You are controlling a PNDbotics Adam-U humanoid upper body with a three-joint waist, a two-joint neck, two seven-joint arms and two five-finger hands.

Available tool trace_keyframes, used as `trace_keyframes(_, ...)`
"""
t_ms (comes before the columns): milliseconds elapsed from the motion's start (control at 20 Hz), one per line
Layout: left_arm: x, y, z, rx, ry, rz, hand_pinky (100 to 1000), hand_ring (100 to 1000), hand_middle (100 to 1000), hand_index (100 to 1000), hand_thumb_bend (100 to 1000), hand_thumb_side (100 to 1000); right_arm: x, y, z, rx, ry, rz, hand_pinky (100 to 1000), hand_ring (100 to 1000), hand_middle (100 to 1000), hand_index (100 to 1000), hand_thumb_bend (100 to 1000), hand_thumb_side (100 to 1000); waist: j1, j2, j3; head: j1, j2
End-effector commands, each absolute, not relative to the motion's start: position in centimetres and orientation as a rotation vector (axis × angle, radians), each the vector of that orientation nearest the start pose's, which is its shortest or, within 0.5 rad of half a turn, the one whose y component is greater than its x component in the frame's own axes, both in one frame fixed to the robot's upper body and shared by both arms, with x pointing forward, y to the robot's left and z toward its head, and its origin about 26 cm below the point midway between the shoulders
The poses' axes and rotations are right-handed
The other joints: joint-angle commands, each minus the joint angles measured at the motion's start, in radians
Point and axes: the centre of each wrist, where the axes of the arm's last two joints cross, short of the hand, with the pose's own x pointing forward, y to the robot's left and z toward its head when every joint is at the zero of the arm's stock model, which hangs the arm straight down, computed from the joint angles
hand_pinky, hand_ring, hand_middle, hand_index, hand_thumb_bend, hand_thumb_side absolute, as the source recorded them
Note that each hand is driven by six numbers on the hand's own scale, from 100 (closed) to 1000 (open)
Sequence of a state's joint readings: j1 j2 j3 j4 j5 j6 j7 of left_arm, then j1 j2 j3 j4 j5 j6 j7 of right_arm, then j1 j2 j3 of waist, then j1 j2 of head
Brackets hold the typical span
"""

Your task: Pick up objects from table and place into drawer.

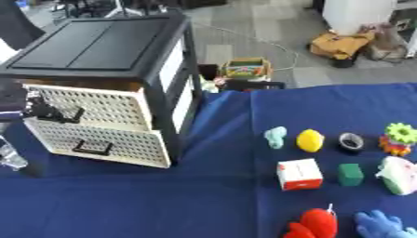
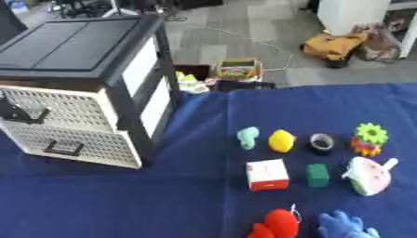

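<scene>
Drawers first: the black cabinet (image 1: 97,51) stands at the left of the blue-covered bench (image 1: 163,204), and I see its upper perforated drawer (image 1: 94,108) and lower perforated drawer (image 1: 106,139), both tipped a little out of the frame, neither pulled far enough to drop anything in, as I judge it. Each has a black handle; that is where I would hook on.

My left robot hand (image 1: 41,110) is at the upper drawer's handle (image 1: 67,114) at the left edge of the left eye view. It is dark against dark, and I cannot tell whether it has closed on the handle or only touches it. My right robot hand shows in neither view.

Objects lie well apart from the cabinet, on the right of the bench. The pale plush with a pink patch (image 2: 368,175), the red plush (image 1: 313,224) and the blue plush (image 1: 381,226) should be soft and light, safe to squeeze anywhere. The red-and-white box (image 1: 299,174) looks stiff; I would take it across its flat sides. The green-and-orange gear toy (image 1: 398,138), yellow lemon-like piece (image 1: 309,140), green block (image 1: 351,174), pale teal piece (image 1: 276,137) and black ring (image 1: 352,142) are small, probably hard and light; the rounded lemon could slip.
</scene>
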State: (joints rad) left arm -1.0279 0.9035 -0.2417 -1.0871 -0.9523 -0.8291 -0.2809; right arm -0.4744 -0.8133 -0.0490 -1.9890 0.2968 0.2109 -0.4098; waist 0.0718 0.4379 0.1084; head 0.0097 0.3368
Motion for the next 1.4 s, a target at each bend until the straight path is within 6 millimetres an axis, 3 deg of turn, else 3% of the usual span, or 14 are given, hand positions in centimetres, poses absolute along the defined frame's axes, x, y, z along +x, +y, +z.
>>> trace_keyframes(50,42.4,39.7,33.1,-1.321,1.477,2.677,100,100,100,729,820,1000,28.9,-31.6,32.0,1.683,3.139,-0.454,744,652,524,756,100,849,-0.007,-0.02,0.005,0.004,0.004)
trace_keyframes(400,42.0,40.9,32.2,-1.289,1.591,2.673,100,100,100,722,752,1000,28.9,-31.6,32.1,1.68,3.139,-0.453,745,653,524,757,100,848,-0.009,-0.023,0.009,0.002,0.004)
trace_keyframes(700,42.0,40.3,32.4,-1.224,1.689,2.631,100,100,100,714,703,1000,29.0,-31.5,31.9,1.674,3.151,-0.455,746,653,523,757,100,847,-0.009,-0.022,0.01,0.005,0.002)
trace_keyframes(1150,42.0,40.9,32.5,-1.163,1.863,2.596,100,100,100,713,613,1000,29.0,-31.6,31.8,1.676,3.154,-0.455,747,653,522,757,100,846,-0.007,-0.024,0.013,0.008,0.006)
trace_keyframes(1400,41.8,41.4,32.4,-1.137,1.912,2.605,100,100,100,718,608,1000,29.0,-31.5,31.9,1.651,3.161,-0.455,747,653,521,757,100,846,-0.011,-0.024,0.013,0.06,-0.013)
